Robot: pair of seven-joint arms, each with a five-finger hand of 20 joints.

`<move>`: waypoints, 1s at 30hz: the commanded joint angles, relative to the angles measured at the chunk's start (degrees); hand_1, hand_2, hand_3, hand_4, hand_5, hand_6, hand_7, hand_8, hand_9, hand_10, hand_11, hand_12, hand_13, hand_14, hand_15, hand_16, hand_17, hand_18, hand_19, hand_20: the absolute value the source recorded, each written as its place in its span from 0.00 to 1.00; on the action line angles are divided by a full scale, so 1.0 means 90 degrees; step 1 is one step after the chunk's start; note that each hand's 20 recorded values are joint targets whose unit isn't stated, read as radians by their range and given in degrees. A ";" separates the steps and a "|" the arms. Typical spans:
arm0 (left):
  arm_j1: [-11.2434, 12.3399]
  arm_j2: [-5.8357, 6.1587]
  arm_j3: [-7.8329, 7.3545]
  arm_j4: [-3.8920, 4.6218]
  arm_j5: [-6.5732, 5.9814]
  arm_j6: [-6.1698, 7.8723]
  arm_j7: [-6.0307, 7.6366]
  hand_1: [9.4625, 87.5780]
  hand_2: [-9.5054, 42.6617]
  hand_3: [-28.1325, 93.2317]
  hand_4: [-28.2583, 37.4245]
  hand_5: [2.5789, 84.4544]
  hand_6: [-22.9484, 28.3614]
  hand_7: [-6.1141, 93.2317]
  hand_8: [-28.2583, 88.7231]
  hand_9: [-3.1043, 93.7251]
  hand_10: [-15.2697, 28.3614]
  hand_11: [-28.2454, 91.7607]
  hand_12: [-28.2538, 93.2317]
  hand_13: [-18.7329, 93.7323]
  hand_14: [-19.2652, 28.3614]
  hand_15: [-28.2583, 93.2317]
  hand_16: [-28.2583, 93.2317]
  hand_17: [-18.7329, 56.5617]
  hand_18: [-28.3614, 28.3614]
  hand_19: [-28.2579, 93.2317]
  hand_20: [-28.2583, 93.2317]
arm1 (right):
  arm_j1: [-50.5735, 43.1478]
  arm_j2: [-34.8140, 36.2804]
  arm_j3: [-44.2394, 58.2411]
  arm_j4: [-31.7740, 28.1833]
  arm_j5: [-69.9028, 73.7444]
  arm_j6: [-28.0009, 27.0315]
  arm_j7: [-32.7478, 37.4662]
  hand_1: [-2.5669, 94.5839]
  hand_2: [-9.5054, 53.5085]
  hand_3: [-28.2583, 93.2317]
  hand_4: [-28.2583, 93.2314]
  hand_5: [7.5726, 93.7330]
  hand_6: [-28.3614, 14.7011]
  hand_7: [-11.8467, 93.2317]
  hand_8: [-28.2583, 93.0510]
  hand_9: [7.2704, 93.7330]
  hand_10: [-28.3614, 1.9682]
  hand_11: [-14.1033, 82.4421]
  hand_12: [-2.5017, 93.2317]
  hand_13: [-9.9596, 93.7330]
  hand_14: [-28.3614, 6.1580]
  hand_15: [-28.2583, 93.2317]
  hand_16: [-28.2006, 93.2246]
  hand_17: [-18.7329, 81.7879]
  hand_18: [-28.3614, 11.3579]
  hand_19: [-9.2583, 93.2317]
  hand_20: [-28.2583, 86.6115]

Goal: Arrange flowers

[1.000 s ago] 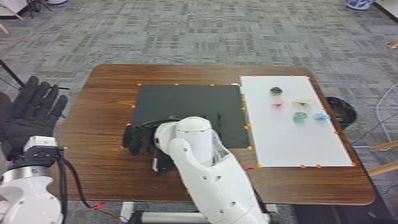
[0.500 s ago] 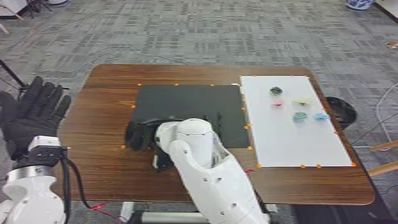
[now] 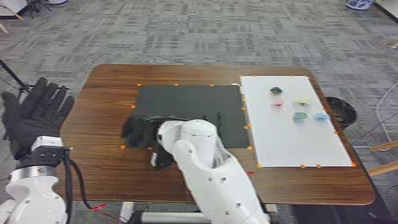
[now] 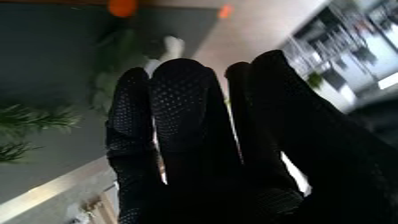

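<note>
Could drag the green needle-leaved sprigs (image 4: 37,119) across the black square mat (image 3: 188,102) by sweeping too low with the black-gloved right hand (image 3: 139,134), open at the mat's near left corner, well apart from small coloured flowers (image 3: 299,116) on the white board (image 3: 298,145) to the mat's right.

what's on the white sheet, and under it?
On the white sheet, small flower-like pieces: dark one, pink one, pale one, green one, blue one. Whatever's beneath is covered, can't be seen.
</note>
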 commanded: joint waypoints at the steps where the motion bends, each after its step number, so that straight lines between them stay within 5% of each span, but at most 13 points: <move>1: 0.0348 -0.0247 -0.0377 0.0126 -0.0059 -0.0206 -0.0323 0.38 0.58 0.47 0.00 0.47 0.59 0.17 0.15 0.40 0.67 0.37 0.29 0.41 0.68 0.38 0.20 0.17 0.76 0.52 0.30 | -0.0005 0.0064 0.0479 -0.0481 0.0633 -0.0264 -0.0557 0.46 0.21 0.87 0.02 0.43 0.65 0.24 0.13 0.43 0.65 0.25 0.12 0.73 0.56 0.81 0.45 0.51 0.22 0.86 0.52; 5: 0.0486 -0.0334 -0.0521 0.0129 -0.0161 -0.0328 -0.0414 0.40 0.59 0.41 0.00 0.46 0.59 0.16 0.16 0.40 0.66 0.37 0.29 0.40 0.68 0.37 0.20 0.17 0.76 0.52 0.30 | 0.0047 0.0311 0.0664 -0.0902 0.1873 -0.0286 0.0025 0.44 0.20 0.88 0.03 0.41 0.64 0.24 0.13 0.41 0.63 0.25 0.11 0.73 0.55 0.82 0.45 0.51 0.22 0.86 0.52; 8: 0.0599 -0.0372 -0.0637 0.0107 -0.0250 -0.0504 -0.0438 0.31 0.54 0.57 0.00 0.45 0.59 0.16 0.16 0.40 0.66 0.37 0.29 0.40 0.68 0.37 0.20 0.17 0.76 0.52 0.30 | 0.0036 0.0602 0.0839 -0.1303 0.2582 -0.0153 0.0368 0.43 0.20 0.88 0.03 0.41 0.63 0.23 0.13 0.41 0.63 0.25 0.11 0.72 0.55 0.82 0.46 0.51 0.23 0.86 0.51; 12: 0.0689 -0.0394 -0.0663 0.0049 -0.0218 -0.0589 -0.0418 0.31 0.53 0.58 0.00 0.45 0.59 0.16 0.16 0.39 0.65 0.36 0.29 0.40 0.68 0.37 0.20 0.17 0.75 0.51 0.30 | -0.0051 0.1230 0.1252 -0.1858 0.2939 0.0086 0.0415 0.43 0.19 0.88 0.03 0.41 0.62 0.23 0.13 0.41 0.61 0.25 0.11 0.72 0.55 0.82 0.45 0.51 0.23 0.86 0.51; 13: 0.0731 -0.0414 -0.0669 0.0000 -0.0215 -0.0574 -0.0417 0.31 0.53 0.58 0.00 0.45 0.59 0.16 0.16 0.39 0.65 0.36 0.29 0.40 0.68 0.37 0.20 0.17 0.76 0.51 0.30 | -0.0059 0.1388 0.1428 -0.1963 0.3221 0.0048 0.0581 0.43 0.19 0.88 0.03 0.41 0.62 0.23 0.13 0.41 0.61 0.25 0.11 0.72 0.55 0.82 0.45 0.51 0.23 0.85 0.51; 14: 0.0549 -0.0353 -0.0596 0.0085 -0.0204 -0.0550 -0.0434 0.31 0.53 0.57 0.00 0.45 0.59 0.16 0.16 0.39 0.65 0.36 0.29 0.40 0.68 0.37 0.20 0.17 0.76 0.51 0.30 | 0.0001 0.1496 0.1694 -0.1926 0.3426 0.0021 0.0581 0.43 0.19 0.88 0.03 0.42 0.62 0.23 0.13 0.41 0.61 0.25 0.11 0.72 0.55 0.82 0.45 0.51 0.23 0.85 0.51; 16: 0.0496 -0.0293 -0.0562 0.0064 -0.0161 -0.0531 -0.0433 0.32 0.53 0.56 0.00 0.45 0.59 0.16 0.16 0.39 0.65 0.36 0.29 0.40 0.68 0.36 0.20 0.17 0.75 0.51 0.30 | -0.0054 0.1771 0.2095 -0.2002 0.3733 0.0246 0.0754 0.43 0.19 0.87 0.03 0.42 0.61 0.23 0.14 0.41 0.60 0.25 0.11 0.71 0.54 0.80 0.45 0.51 0.24 0.83 0.50; 19: 0.0480 -0.0243 -0.0581 0.0001 0.0037 -0.0531 -0.0445 0.32 0.53 0.57 0.00 0.45 0.59 0.16 0.16 0.39 0.65 0.36 0.29 0.40 0.68 0.36 0.20 0.17 0.75 0.51 0.30 | -0.0278 0.2324 0.2507 -0.2218 0.3448 0.0840 0.0734 0.43 0.19 0.87 0.03 0.43 0.60 0.22 0.14 0.41 0.59 0.24 0.11 0.71 0.54 0.79 0.44 0.51 0.25 0.82 0.49; 21: 0.0407 -0.0243 -0.0556 0.0068 0.0155 -0.0543 -0.0456 0.32 0.53 0.56 0.00 0.45 0.59 0.16 0.16 0.39 0.65 0.36 0.29 0.40 0.68 0.36 0.20 0.17 0.75 0.51 0.30 | -0.0510 0.2742 0.2715 -0.2295 0.2807 0.1294 0.0448 0.43 0.19 0.87 0.03 0.44 0.60 0.22 0.14 0.42 0.58 0.24 0.11 0.71 0.54 0.78 0.44 0.50 0.25 0.82 0.49; 23: 0.0378 -0.0207 -0.0490 0.0058 -0.0005 -0.0313 -0.0374 0.32 0.53 0.56 0.00 0.45 0.59 0.16 0.16 0.39 0.65 0.36 0.29 0.40 0.68 0.36 0.21 0.17 0.75 0.51 0.30 | -0.0619 0.3060 0.2858 -0.2227 0.2052 0.1492 0.0451 0.43 0.19 0.87 0.03 0.45 0.60 0.22 0.14 0.43 0.58 0.24 0.12 0.71 0.54 0.78 0.44 0.50 0.25 0.82 0.49; 24: 0.0404 -0.0213 -0.0519 0.0039 -0.0041 -0.0357 -0.0349 0.33 0.53 0.56 0.00 0.45 0.59 0.16 0.16 0.39 0.65 0.36 0.29 0.40 0.68 0.36 0.21 0.17 0.75 0.51 0.30 | -0.0652 0.3184 0.2943 -0.2189 0.1928 0.1476 0.0581 0.43 0.19 0.87 0.04 0.45 0.60 0.22 0.14 0.43 0.58 0.24 0.12 0.71 0.54 0.78 0.44 0.50 0.25 0.82 0.49; 27: 0.0419 -0.0196 -0.0539 0.0012 0.0146 -0.0401 -0.0414 0.33 0.53 0.56 0.00 0.45 0.59 0.16 0.16 0.39 0.65 0.36 0.29 0.40 0.67 0.36 0.21 0.17 0.75 0.51 0.30 | -0.0974 0.3506 0.3285 -0.2260 0.1587 0.1620 0.0882 0.42 0.18 0.87 0.04 0.46 0.59 0.22 0.14 0.44 0.58 0.24 0.12 0.71 0.54 0.78 0.44 0.50 0.24 0.82 0.49; 30: 0.0408 -0.0229 -0.0527 0.0007 0.0158 -0.0298 -0.0507 0.31 0.53 0.58 0.00 0.45 0.59 0.17 0.16 0.39 0.65 0.36 0.29 0.40 0.67 0.36 0.20 0.17 0.75 0.51 0.30 | -0.1319 0.3571 0.3716 -0.2315 0.1053 0.1657 0.0833 0.42 0.17 0.87 0.04 0.44 0.58 0.21 0.14 0.42 0.53 0.23 0.12 0.71 0.53 0.78 0.44 0.50 0.23 0.82 0.49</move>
